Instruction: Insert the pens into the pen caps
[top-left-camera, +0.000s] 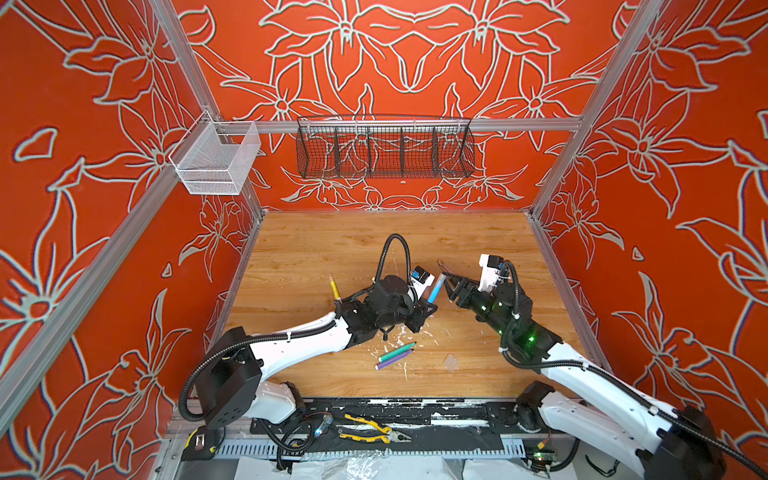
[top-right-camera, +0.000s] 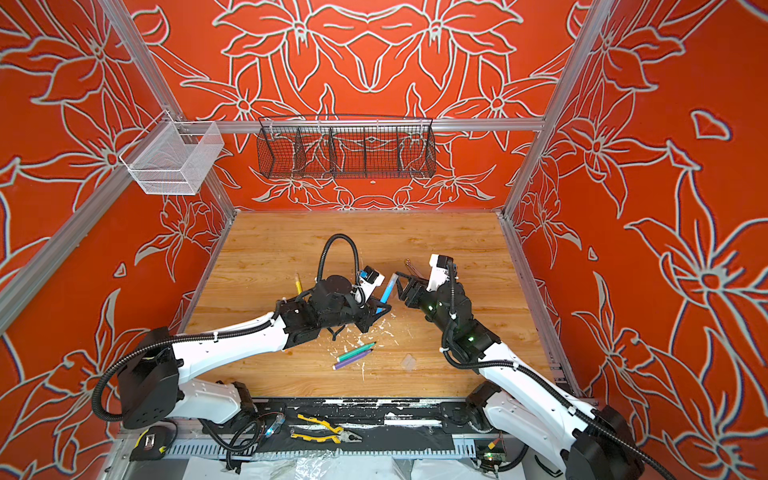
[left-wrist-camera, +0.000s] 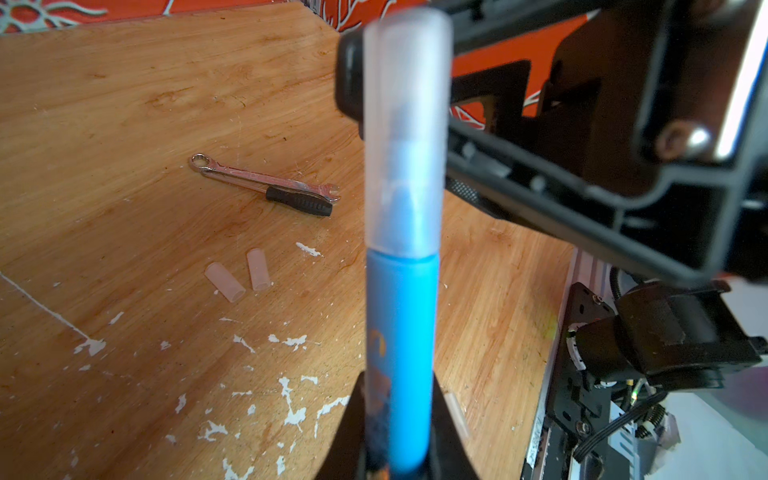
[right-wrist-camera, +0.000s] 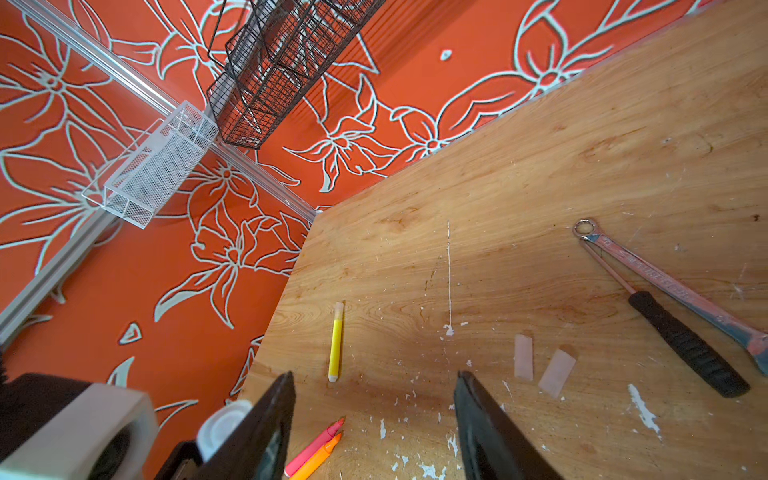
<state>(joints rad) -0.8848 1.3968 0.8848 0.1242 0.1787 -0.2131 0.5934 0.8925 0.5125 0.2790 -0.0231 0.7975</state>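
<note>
Blue pen above centre of table, upright in left gripper, jaws shut on lower barrel, leaving tip end free; clear cap sits over tip. Right gripper just right, jaws apart, empty. Both arms reach inward, wrists raised. Two loose caps near wrench

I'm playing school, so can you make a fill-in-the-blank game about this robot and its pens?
1. The pen clamped in the left end effector is coloured ___.
2. The right end effector has its jaws ___.
3. The green pen lies beside the ___ one.
4. The pink pen lies beside the ___ one.
Missing words: blue, open, purple, orange.
</note>
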